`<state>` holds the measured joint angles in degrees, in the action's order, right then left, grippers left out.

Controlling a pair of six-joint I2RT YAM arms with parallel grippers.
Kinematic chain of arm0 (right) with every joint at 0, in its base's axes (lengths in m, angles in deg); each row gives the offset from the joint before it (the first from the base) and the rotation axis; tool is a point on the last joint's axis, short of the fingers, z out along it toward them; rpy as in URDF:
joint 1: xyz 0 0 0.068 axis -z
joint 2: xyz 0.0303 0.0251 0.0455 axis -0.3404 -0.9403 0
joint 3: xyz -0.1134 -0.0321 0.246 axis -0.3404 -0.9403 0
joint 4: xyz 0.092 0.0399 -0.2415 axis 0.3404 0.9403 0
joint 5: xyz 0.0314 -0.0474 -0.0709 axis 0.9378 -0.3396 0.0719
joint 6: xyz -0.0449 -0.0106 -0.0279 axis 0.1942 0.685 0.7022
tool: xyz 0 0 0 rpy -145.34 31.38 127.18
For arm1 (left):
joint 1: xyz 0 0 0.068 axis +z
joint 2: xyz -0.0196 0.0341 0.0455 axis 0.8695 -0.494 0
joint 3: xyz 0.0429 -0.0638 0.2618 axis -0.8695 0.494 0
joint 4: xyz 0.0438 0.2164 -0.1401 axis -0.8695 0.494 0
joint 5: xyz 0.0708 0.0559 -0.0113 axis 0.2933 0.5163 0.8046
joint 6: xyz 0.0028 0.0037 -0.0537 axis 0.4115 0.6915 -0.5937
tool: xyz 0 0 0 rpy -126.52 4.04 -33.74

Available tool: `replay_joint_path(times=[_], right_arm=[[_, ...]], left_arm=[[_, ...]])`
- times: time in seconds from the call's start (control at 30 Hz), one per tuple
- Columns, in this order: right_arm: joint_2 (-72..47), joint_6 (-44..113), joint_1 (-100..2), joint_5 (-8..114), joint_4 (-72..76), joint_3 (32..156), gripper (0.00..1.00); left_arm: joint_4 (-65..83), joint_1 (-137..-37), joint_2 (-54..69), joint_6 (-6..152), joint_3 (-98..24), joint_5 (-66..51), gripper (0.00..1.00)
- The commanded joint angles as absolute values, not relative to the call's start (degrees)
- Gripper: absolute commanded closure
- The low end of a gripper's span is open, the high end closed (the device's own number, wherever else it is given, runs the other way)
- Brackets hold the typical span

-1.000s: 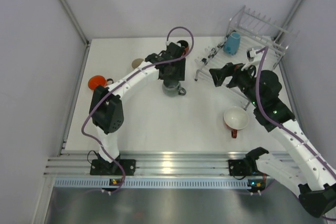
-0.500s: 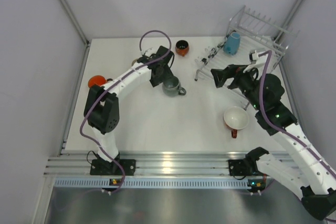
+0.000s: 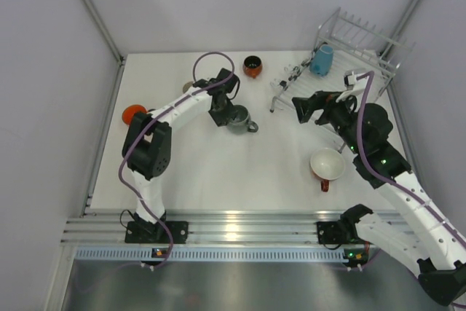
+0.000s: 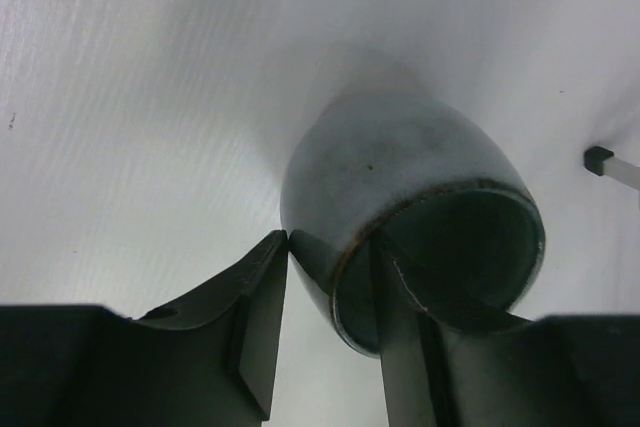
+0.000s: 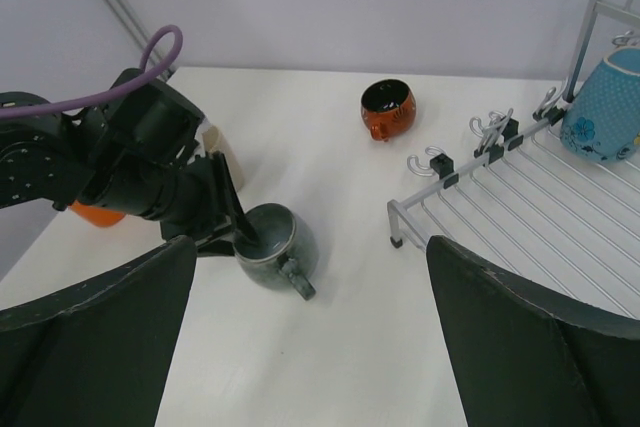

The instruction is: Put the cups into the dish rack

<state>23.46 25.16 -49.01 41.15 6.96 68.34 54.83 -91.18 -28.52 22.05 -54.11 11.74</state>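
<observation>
The left claw (image 3: 222, 111) is closing on the wall of the grey mug (image 3: 239, 119), one finger inside the rim and one outside. The mug sits mid-desk, handle pointing toward the dish rack (image 3: 364, 41). The rack fills the far right corner (hard against the walls) and holds the light blue cup (image 3: 322, 60). The right claw (image 3: 297, 109) hangs at the rack's near-left edge, fingers spread wide. The widest bare stretch of the white desk (image 3: 218, 172) lies between the grey mug and the red mug (image 3: 327, 165). The dark-and-orange cup (image 3: 253, 65) stands by the back edge, the orange cup (image 3: 134, 113) by the left one.
</observation>
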Motion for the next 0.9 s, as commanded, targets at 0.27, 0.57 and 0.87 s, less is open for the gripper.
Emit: replay_joint_path(times=[0.27,0.57,0.87], right_arm=[[23.0,24.5,-49.8,43.6,4.7,68.6,0.01],[21.3,21.1,-49.5,50.0,4.6,69.3,0.01],[13.6,10.4,-48.0,75.5,-7.3,65.8,0.01]], left_arm=[[54.0,-90.6,-27.1,21.6,-52.8,12.8,1.0],[18.6,-87.9,-6.7,26.6,-28.9,3.5,1.0],[-5.5,-80.5,9.8,30.9,-13.7,-12.7,1.0]])
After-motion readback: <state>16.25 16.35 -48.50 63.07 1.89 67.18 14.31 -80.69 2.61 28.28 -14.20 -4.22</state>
